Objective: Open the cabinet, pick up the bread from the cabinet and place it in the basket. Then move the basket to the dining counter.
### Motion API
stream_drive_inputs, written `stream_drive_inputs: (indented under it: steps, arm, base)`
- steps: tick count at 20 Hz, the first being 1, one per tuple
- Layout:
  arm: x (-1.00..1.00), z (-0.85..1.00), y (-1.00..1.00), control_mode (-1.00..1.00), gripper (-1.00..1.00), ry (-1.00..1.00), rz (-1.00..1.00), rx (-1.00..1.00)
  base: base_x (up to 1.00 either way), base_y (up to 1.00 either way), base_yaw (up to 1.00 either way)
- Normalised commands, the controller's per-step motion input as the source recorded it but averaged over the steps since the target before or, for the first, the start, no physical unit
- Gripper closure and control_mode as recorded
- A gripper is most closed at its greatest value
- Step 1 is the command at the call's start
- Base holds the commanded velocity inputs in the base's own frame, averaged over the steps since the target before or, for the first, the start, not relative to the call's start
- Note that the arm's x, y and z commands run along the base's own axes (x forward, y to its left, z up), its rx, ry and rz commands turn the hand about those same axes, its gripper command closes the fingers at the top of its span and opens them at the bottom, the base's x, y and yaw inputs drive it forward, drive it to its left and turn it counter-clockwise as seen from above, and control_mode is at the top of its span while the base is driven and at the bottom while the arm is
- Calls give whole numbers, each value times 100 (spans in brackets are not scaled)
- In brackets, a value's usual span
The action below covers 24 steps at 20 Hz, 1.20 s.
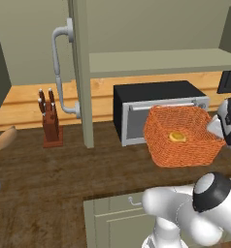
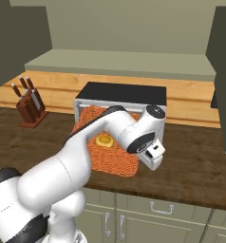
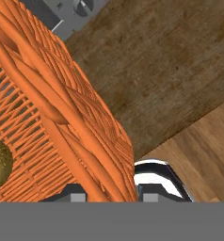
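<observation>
Gripping the right-hand rim of the orange woven rectangular basket (image 1: 183, 138), my end effector (image 3: 109, 195) has one finger inside the wall and one outside, closed on the weave. The small golden-yellow bread lump (image 1: 177, 137) lies on the basket floor, inward from my grip. The basket appears tilted, raised off the dark wood counter (image 1: 64, 179), just before the black toaster oven (image 1: 158, 104). Bare counter opens to my right; the open grey-green cabinet door (image 1: 81, 72) stands well left.
</observation>
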Motion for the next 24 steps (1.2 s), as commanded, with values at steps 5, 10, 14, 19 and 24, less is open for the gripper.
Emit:
stream_drive_inputs:
  steps: [5, 10, 14, 19, 24]
  arm:
    - [-24, 42, 44, -100, 100, 11, 0, -2]
    - [-34, 32, 49, -100, 100, 3, 0, 0]
    - [-27, 29, 77, -100, 100, 0, 0, 0]
    - [-22, 28, 68, -100, 100, 0, 0, -1]
    - [-4, 19, 59, -100, 100, 0, 0, -1]
  base:
    - [0, 0, 0]
    - [0, 0, 0]
    - [0, 0, 0]
    - [0, 0, 0]
    - [0, 0, 0]
